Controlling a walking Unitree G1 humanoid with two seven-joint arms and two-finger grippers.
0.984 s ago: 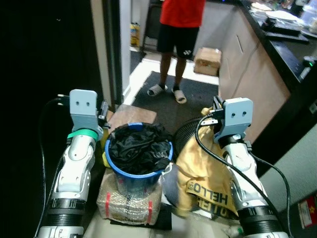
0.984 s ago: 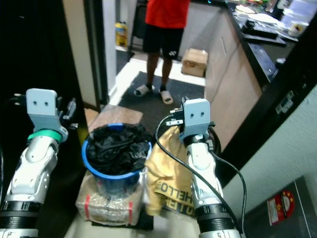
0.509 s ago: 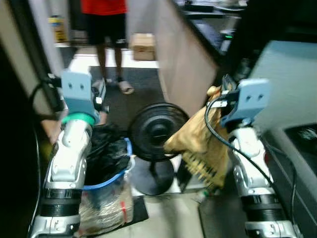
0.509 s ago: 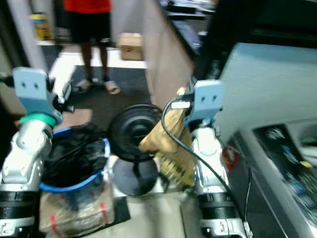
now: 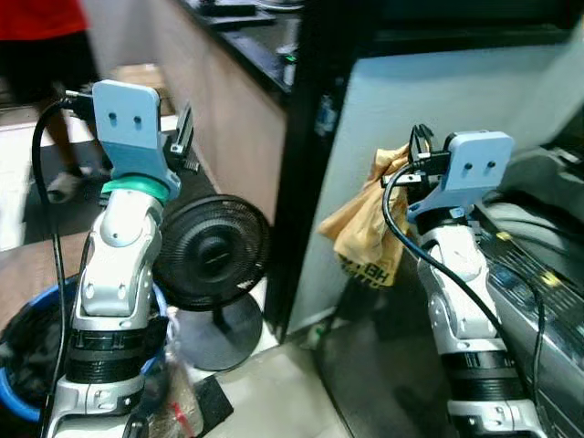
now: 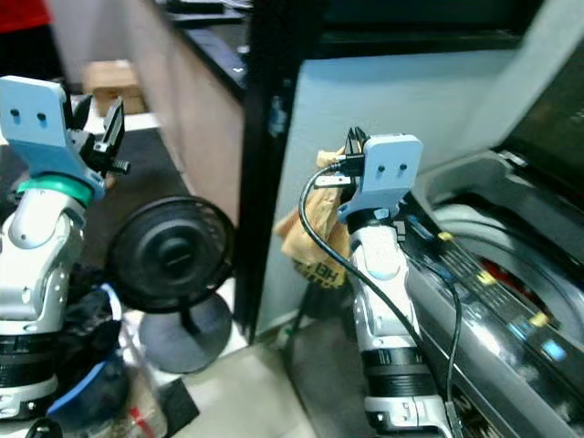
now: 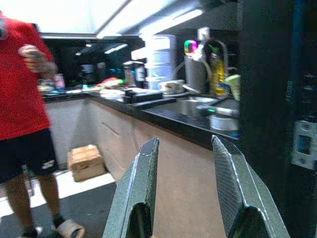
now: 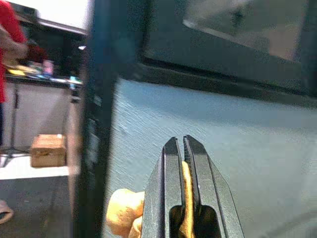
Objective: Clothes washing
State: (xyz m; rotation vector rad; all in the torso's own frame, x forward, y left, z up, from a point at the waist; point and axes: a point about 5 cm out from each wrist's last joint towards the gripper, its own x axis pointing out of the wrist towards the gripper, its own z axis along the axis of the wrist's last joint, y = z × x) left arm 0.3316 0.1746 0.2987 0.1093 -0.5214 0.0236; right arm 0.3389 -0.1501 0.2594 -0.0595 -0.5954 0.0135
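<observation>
Right eye view — washing machine [image 6: 493, 274] beside grey wall [image 6: 365, 91], fan [image 6: 169, 255] on floor.

Overall light: indoor and mixed; the pale wall panel [image 5: 383, 100] is evenly lit, the black post [image 5: 306, 137] beside it reads nearly featureless.
Light source: ceiling strip lights [image 7: 163, 22] glow white in the left wrist view and wash out the ceiling around them.
Shadows: the floor under the standing fan [image 5: 212, 251] and the blue bucket [image 5: 18, 401] is dim.
Glare: bright streaks lie on the washing machine [image 6: 493, 301] lid edge.
Blur: the person [image 7: 22, 114] in red is smeared; head views are soft toward their left edges.
Focus: the left gripper [image 7: 185, 188] fingers look slightly soft; the right gripper [image 8: 182, 183] is sharper than the background behind it.
</observation>
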